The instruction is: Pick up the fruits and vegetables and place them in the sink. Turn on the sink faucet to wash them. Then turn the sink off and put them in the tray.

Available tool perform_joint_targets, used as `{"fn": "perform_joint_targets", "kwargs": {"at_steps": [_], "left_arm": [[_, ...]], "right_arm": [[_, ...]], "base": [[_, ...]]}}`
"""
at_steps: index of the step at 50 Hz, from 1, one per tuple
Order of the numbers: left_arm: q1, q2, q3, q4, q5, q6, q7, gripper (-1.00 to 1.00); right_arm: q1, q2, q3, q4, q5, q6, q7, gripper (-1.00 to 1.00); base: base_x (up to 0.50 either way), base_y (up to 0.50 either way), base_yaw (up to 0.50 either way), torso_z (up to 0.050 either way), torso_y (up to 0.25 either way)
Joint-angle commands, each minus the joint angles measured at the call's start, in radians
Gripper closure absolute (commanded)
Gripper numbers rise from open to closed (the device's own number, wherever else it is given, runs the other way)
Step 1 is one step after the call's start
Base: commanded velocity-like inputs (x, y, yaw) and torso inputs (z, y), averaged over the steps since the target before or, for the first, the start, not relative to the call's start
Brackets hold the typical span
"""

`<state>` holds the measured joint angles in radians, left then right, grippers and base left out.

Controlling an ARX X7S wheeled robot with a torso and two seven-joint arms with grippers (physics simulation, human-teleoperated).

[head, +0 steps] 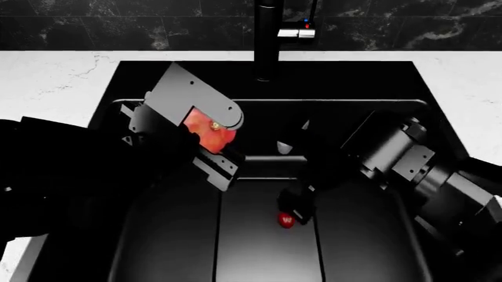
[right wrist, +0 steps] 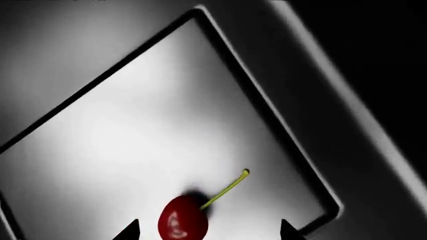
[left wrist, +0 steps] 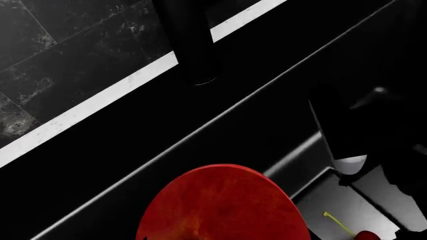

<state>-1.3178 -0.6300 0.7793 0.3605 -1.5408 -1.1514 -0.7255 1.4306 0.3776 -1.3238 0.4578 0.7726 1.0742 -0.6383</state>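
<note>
Now the left end effector (head: 210, 136) clamps the red fruit (head: 210, 133) above the sink (head: 117, 82); the right end effector (right wrist: 208, 231) spreads open around the cherry (right wrist: 182, 223) on the drain panel (right wrist: 133, 135)

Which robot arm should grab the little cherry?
The right one, probably. Its gripper hangs open just over the cherry on the sink floor, fingertips on either side in the wrist view. The left gripper is busy holding the big red fruit.
</note>
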Motion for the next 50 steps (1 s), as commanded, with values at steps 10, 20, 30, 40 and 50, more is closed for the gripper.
{"fn": "perform_joint_targets", "kwargs": {"at_steps": [10,20,30,40,50], "left_arm": [[-0.003,-0.013,-0.004,0.006,-0.01,0.01,-0.011,1.0],[-0.004,-0.013,0.003,-0.001,-0.001,0.012,-0.003,1.0],[-0.004,-0.012,0.008,-0.006,0.004,0.015,0.001,1.0],[-0.007,-0.014,0.011,-0.005,-0.001,0.013,-0.001,1.0],[-0.006,-0.015,0.015,-0.007,0.001,0.016,0.004,1.0]], "right_arm": [[-0.041,-0.109,-0.058,0.184,-0.047,-0.094,-0.1,-1.0],[-0.057,-0.149,-0.098,0.266,-0.063,-0.092,-0.152,-1.0],[-0.056,-0.153,-0.108,0.276,-0.059,-0.058,-0.159,-1.0],[-0.062,-0.179,-0.137,0.33,-0.067,-0.039,-0.196,-1.0],[-0.07,-0.206,-0.156,0.385,-0.083,-0.062,-0.226,-1.0]], "base": [[0.0,0.0,0.0,0.0,0.0],[0.0,0.0,0.0,0.0,0.001],[0.0,0.0,0.0,0.0,0.0],[0.0,0.0,0.0,0.0,0.001],[0.0,0.0,0.0,0.0,0.0]]}}
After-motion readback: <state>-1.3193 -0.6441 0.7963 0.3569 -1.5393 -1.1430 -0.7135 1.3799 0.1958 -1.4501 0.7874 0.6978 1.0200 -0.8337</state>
